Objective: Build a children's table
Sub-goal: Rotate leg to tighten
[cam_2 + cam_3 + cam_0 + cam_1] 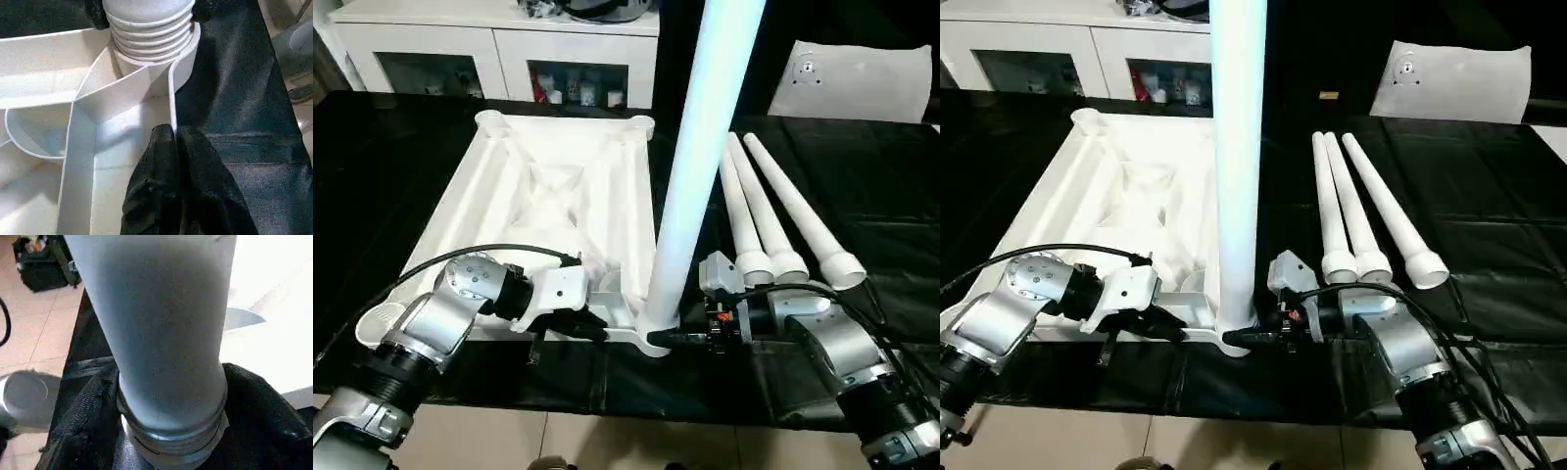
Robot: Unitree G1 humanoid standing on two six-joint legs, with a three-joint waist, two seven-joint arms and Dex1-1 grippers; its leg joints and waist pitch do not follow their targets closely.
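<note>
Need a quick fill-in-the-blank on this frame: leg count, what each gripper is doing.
1. The upright leg stands in the near-right corner socket of the table top, held near its base by the ____ gripper.
2. ____ legs lie loose on the black cloth beside the top.
3. The left gripper pinches the top's ____ beside that socket.

Missing words: right; three; rim

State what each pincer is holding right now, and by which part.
The right pincer grips the upright leg at its base, just above the threads. The left pincer pinches the tabletop by its edge wall beside that corner socket.
</note>
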